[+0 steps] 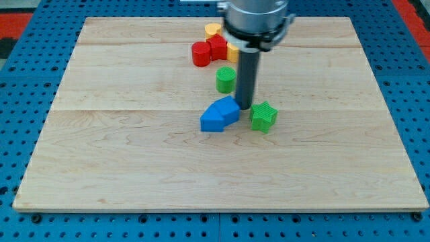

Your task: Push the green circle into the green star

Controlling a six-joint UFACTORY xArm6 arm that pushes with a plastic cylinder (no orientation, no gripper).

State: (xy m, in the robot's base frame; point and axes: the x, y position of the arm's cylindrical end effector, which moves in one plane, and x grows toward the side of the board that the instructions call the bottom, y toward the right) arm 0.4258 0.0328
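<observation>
The arm carried no jaws at all, only a dark rod, so nothing could be held and all work fell to my tip (pixel 244 108). It stood on the wooden counter (pixel 134 168), wedged between the blue block (pixel 219 114) at its nine o'clock and the green star (pixel 264 116) at its four o'clock, touching or nearly touching both. The green circle (pixel 226 80) sat just at its eleven o'clock, near the star but apart from it, with the rod between them. Farther toward twelve o'clock lay a cluster of a red cylinder (pixel 201 54), a second red block (pixel 217 46) and two yellow blocks (pixel 213 29), partly hidden by the arm. The circle looked small, rigid and light, likely to slide easily on smooth wood and to veer off if struck off-centre. It could only be pushed, best from its side at ten or eleven o'clock, squarely through its middle toward the star.
</observation>
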